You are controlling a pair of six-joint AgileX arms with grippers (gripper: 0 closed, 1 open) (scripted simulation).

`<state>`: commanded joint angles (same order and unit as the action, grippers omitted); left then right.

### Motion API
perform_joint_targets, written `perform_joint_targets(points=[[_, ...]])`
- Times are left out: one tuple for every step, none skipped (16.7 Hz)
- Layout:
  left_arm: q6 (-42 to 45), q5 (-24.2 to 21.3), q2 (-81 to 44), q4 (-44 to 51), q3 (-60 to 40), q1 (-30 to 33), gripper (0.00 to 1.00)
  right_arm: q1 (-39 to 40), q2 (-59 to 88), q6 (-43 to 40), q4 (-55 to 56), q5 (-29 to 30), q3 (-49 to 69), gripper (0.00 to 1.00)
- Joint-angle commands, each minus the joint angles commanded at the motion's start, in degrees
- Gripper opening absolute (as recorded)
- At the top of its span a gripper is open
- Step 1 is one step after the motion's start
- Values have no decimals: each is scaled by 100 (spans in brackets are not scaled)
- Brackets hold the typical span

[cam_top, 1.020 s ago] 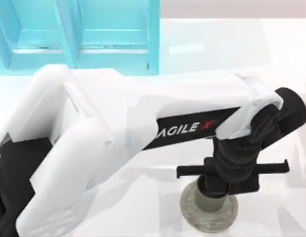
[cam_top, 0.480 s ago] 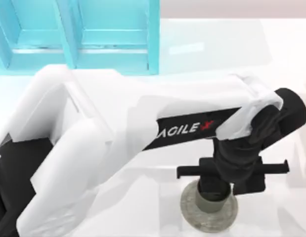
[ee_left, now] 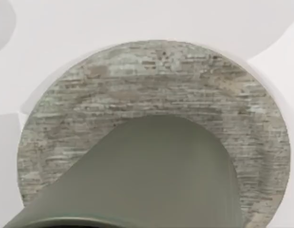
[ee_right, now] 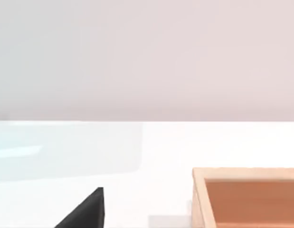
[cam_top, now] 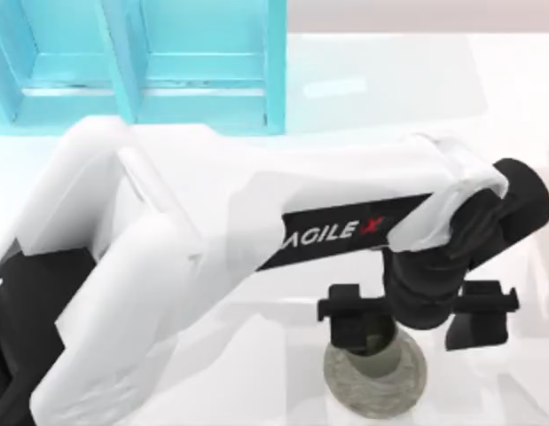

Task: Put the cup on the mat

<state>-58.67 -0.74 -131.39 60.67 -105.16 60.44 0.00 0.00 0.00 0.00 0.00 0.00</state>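
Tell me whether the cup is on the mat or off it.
On it. The cup stands upright on the mat, with the left gripper open around it.

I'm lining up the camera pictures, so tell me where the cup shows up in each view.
Top view: the cup stands on the mat near the lower edge, right of centre, between the spread fingers of the left end effector.
Left wrist view: the cup is seen close from above, in front of the mat.
Right wrist view: not in it.
Shared landmark: the mottled mat under the cup.
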Motion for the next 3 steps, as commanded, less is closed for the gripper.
perform_joint_targets(points=[[0, 0, 0, 0, 0, 0, 100, 0, 0, 0, 0, 0, 0, 100], [0, 0, 0, 0, 0, 0, 100, 0, 0, 0, 0, 0, 0, 100], [0, 0, 0, 0, 0, 0, 100, 0, 0, 0, 0, 0, 0, 100]])
